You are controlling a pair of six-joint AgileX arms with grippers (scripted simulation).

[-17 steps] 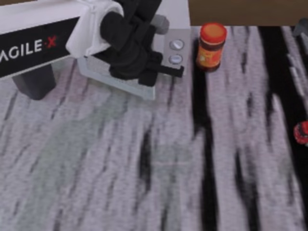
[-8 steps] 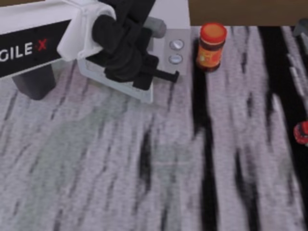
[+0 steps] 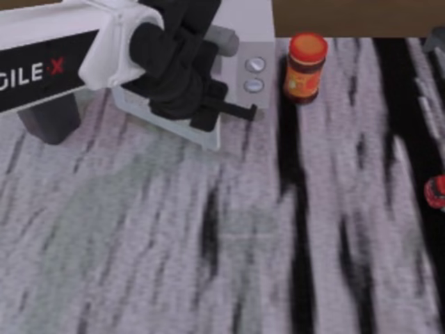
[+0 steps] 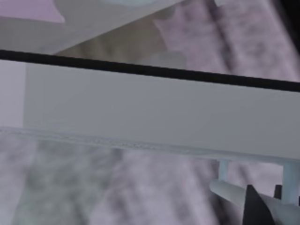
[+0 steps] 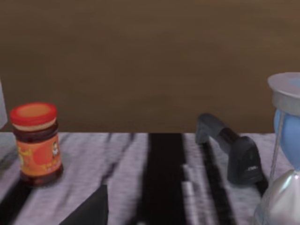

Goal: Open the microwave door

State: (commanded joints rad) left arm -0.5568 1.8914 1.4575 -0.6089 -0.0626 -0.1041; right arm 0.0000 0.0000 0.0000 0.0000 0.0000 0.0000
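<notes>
At table's rear-left | microwave door (image 3: 167, 124) ajar, angled outward | left tool (image 3: 240, 110) grip unclear

At eleven o'clock stands the light grey-white boxy microwave (image 3: 254, 28) with two round silver knobs (image 3: 255, 74), its pale grey-white flat door panel (image 3: 174, 124) beneath the white-and-black left arm. The jar of reddish-orange sauce with an orange lid (image 3: 306, 66) sits at one o'clock on the grey, black-streaked tabletop (image 3: 208, 250).

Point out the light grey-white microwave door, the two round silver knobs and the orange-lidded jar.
Light grey-white microwave door (image 3: 167, 124): top view, its swung-out top edge.
Round silver knobs (image 3: 255, 65): top view, upper knob's face.
Orange-lidded jar (image 3: 308, 47): top view, lid.
</notes>
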